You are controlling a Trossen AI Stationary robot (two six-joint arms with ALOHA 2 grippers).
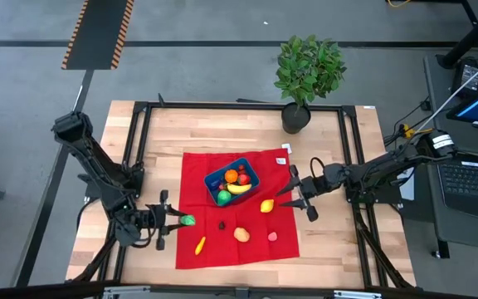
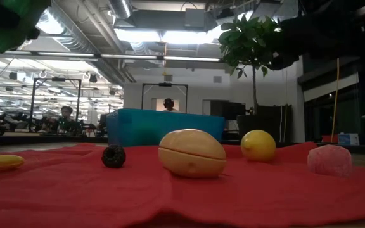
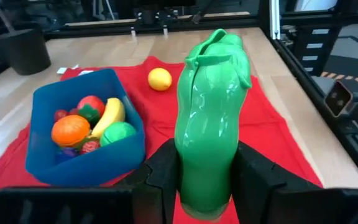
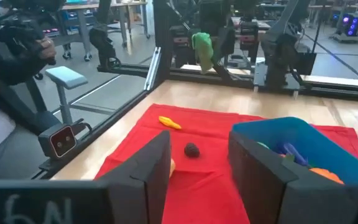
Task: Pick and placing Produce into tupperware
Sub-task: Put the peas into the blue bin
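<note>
Table (image 1: 338,241) of light wood carries a red cloth (image 1: 197,170) at its centre, with a potted plant (image 1: 308,71) at the far edge

Blue tupperware (image 1: 253,176) sits on the far half of the cloth and holds an orange fruit (image 1: 231,175), a banana (image 1: 239,188), a green round piece (image 1: 224,197) and red pieces

Left arm reaches in at the cloth's left edge. Left pincer (image 1: 175,220) pinches a green vegetable (image 3: 209,112); in the left wrist view the fingers (image 3: 263,180) press both sides of it and it stands upright above the cloth, apart from the tupperware

Right pincer (image 1: 293,193) hovers at the cloth's right edge, fingers (image 4: 263,171) spread with nothing between them

Loose produce on the cloth, all outside the tupperware:
- tan mango-shaped piece (image 1: 241,235), near the front
- lemon (image 1: 267,206), just beside the right pincer
- pink piece (image 1: 272,236), front right
- yellow-orange slender piece (image 1: 199,245), front left
- small dark berry (image 1: 221,223), between the tupperware and the tan piece
</note>
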